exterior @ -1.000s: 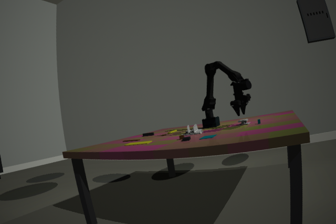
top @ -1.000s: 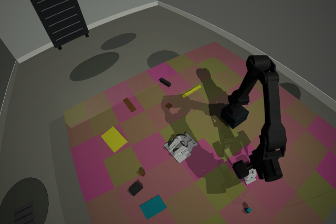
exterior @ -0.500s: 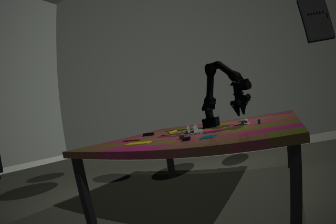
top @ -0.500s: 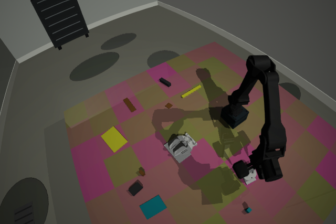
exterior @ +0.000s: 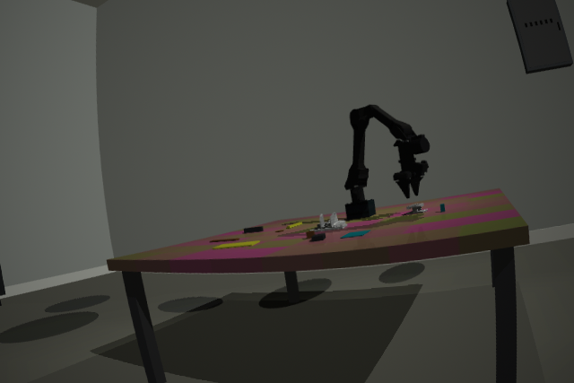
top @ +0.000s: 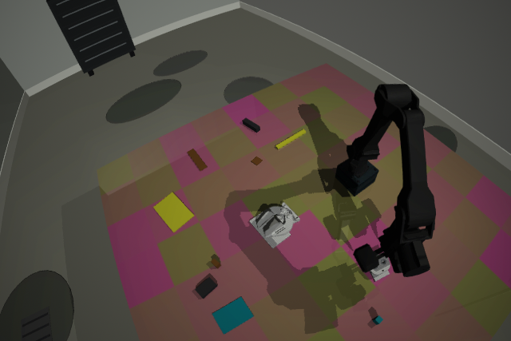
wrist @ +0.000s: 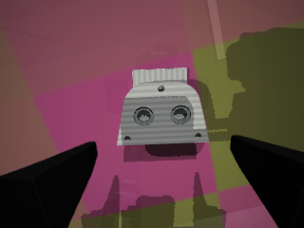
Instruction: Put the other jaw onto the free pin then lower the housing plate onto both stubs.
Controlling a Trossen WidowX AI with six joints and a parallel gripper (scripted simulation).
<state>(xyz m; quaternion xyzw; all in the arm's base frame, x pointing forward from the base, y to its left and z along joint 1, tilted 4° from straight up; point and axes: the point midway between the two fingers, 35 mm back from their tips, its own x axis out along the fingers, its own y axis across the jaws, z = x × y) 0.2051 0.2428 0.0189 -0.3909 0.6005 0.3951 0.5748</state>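
Note:
The white base assembly (top: 275, 239) (exterior: 334, 225) stands on the multicoloured table, with pale jaw parts standing up from it. At this size I cannot tell how each jaw sits on its pin or whether the gear teeth mesh. The pale housing plate (wrist: 161, 130) (exterior: 415, 209) (top: 382, 274) is apart from the base. In the wrist view it shows two round holes, three small dark holes and a ribbed block at its far edge. My gripper (wrist: 163, 145) (exterior: 413, 195) is open and empty, fingers pointing down above the plate. In the top view the hand partly covers the plate.
A small teal block (top: 378, 319) (exterior: 442, 207) lies beyond the housing plate. A teal sheet (top: 233, 315), a dark block (top: 206, 286), a small brown block (top: 215, 262) and a yellow sheet (top: 173, 212) lie around the base. A yellow stick (top: 290, 139) and black bar (top: 251, 124) lie farther back.

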